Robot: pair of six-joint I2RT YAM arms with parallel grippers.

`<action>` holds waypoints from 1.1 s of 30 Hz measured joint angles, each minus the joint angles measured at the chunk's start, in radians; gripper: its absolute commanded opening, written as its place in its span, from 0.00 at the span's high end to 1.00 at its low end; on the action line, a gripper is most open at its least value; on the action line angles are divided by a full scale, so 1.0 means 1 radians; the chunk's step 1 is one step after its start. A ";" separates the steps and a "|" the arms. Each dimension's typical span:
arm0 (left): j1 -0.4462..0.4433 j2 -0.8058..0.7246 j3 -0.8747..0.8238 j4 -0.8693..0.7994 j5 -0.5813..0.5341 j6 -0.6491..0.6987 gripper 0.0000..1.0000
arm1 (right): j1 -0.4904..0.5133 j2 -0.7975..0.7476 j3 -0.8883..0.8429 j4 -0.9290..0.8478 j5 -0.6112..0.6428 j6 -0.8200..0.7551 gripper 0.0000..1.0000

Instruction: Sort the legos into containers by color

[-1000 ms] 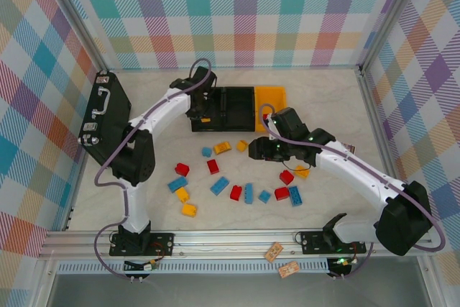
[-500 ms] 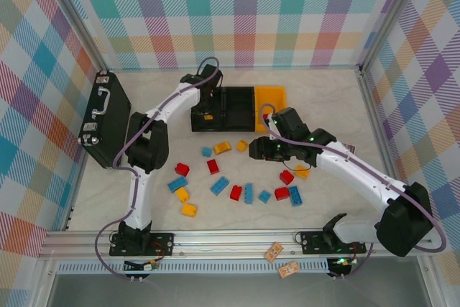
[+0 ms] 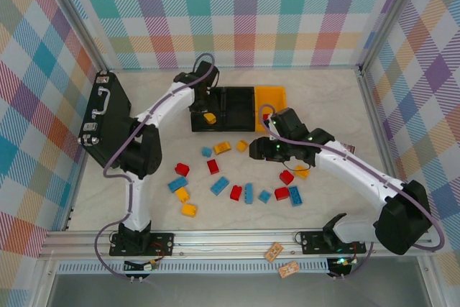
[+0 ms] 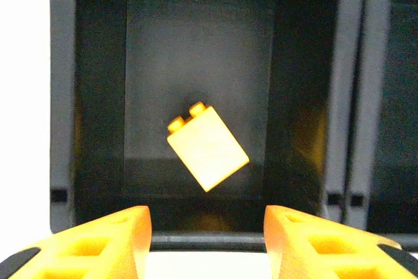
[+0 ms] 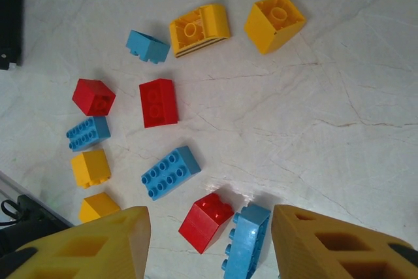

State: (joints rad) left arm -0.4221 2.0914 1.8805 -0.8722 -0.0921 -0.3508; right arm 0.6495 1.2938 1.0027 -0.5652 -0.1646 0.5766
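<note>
The left gripper (image 4: 208, 227) hung spread above the leftmost black bin (image 4: 64, 96) — a yellow brick (image 4: 207, 155) lay inside, drop-off apparently done. The right gripper (image 5: 209, 236), fingers also apart, hovered over loose bricks (image 5: 170, 172) on the counter (image 5: 339, 96) — it needed to descend onto one.

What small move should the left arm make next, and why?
Probably lift the left gripper away from the black bin, toward the loose bricks: its jaws stand open and the yellow brick lies free on the bin floor.

Black briefcase (image 3: 104, 116) with metal latches stands on edge at worktop (image 3: 327, 102) left margin (against plaid wall (image 3: 244, 12)). Two tan tags (image 3: 273, 251) on near rail (image 3: 215, 241).
</note>
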 measured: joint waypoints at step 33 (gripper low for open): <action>-0.227 -0.476 -0.754 0.334 0.383 -0.137 0.49 | 0.032 -0.132 -0.267 -0.508 0.296 0.249 0.38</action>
State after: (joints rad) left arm -0.6495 1.6150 1.1263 -0.5385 0.2909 -0.4877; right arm 0.6811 1.1614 0.7353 -1.0729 0.1310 0.8253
